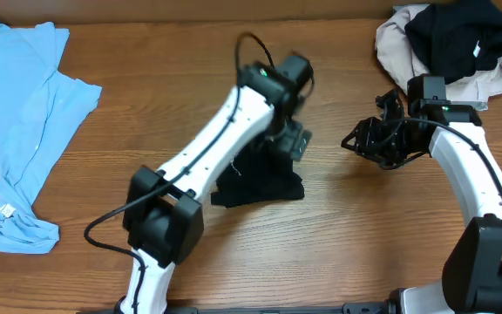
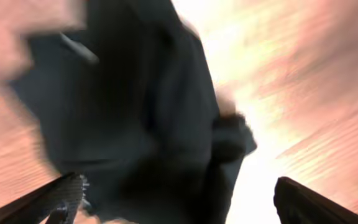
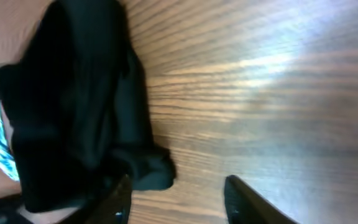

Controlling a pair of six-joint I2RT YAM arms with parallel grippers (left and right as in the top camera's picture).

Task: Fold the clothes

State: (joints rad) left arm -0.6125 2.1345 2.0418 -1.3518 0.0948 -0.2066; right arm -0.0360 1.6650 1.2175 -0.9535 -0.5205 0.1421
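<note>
We see the left fingers [image 1: 293, 139] released: in the left wrist view the two tips stand wide apart at the bottom corners, with nothing pinched between them. The clothes [image 1: 260, 183] lie on the worktop [image 1: 347, 227] as a small, dark, bunched patch just beneath and on the near side of those fingers, partly hidden under the left arm [image 1: 216, 139]. From that wrist the black cloth fills most of the space ahead of the tips, but the view is blurred and we cannot tell whether either tip touches it. The right fingers [image 1: 356, 139] are released too, their tips apart in the right wrist view with bare wood between them. They sit off to the right of the clothes, apart from them, pointing toward the left fingers. From the right wrist the black cloth lies ahead and to the left of the tips, one lumpy corner reaching nearest the left-hand tip. Beyond the right fingers, at the far right edge, a pile [image 1: 399, 48] of beige cloth with black fabric on top rests on the worktop. Well to the left of the left fingers a blue shirt [image 1: 24, 113] lies spread out, crumpled at its near end.
</note>
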